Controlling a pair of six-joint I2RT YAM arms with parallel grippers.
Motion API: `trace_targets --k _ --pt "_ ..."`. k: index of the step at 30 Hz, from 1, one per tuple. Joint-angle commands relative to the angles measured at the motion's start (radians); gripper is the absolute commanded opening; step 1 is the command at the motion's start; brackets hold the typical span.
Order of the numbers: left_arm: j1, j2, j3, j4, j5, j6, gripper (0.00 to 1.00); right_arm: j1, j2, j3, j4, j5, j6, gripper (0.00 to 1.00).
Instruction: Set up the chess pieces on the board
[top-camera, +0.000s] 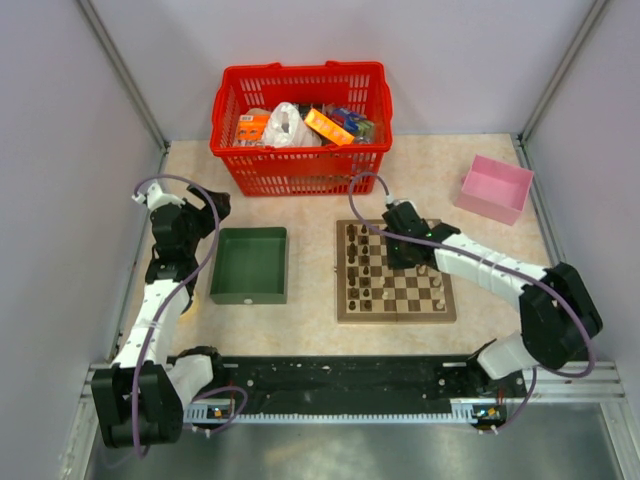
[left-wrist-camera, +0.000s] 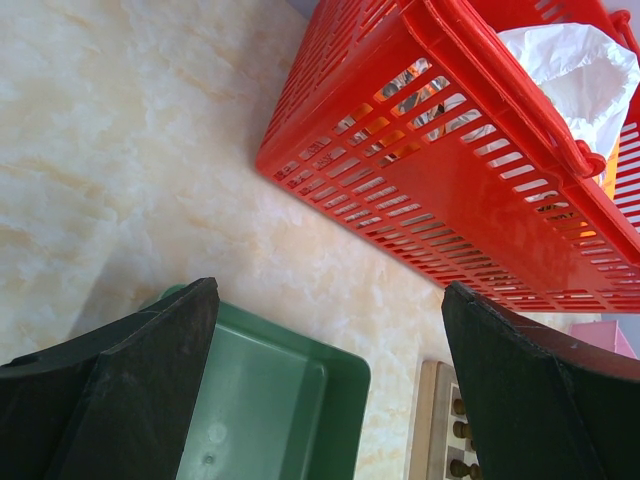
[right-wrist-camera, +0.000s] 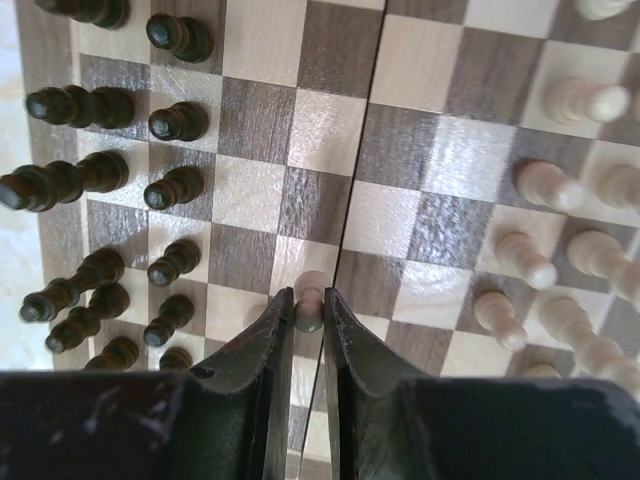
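Observation:
My right gripper (right-wrist-camera: 308, 296) is shut on a pale pawn (right-wrist-camera: 311, 286), pinched between both fingers over the middle seam of the board (right-wrist-camera: 260, 120). I cannot tell whether the pawn touches the board. Dark pieces (right-wrist-camera: 170, 185) stand in two rows on the left side, and pale pieces (right-wrist-camera: 545, 185) stand on the right. From above, the right gripper (top-camera: 405, 246) hovers over the board (top-camera: 343, 292) near its middle. My left gripper (left-wrist-camera: 328, 290) hangs open and holds nothing, above the green tray's corner, far left of the board (left-wrist-camera: 432, 420).
A green tray (top-camera: 249, 292) lies left of the board, with nothing showing in it (left-wrist-camera: 270, 400). Behind it stands a red basket (top-camera: 300, 170) of packaged items, its slatted wall (left-wrist-camera: 430, 190) close to my left gripper (top-camera: 205, 205). A pink box (top-camera: 495, 187) sits at the back right.

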Motion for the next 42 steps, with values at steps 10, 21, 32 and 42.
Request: trace_targets --k 10,21,32,42 --pt "0.006 -0.008 -0.007 0.063 0.009 -0.005 0.99 -0.007 -0.324 -0.169 -0.097 0.157 0.133 0.15" --pt "0.006 -0.019 -0.013 0.06 0.005 -0.004 0.99 -0.111 -0.357 -0.227 -0.109 0.139 0.131 0.15" --pt "0.006 -0.014 -0.011 0.063 0.008 -0.004 0.99 -0.13 -0.327 -0.243 -0.063 0.105 0.116 0.15" --pt "0.006 -0.014 -0.011 0.06 0.003 -0.002 0.99 -0.134 -0.285 -0.243 -0.031 0.11 0.102 0.16"
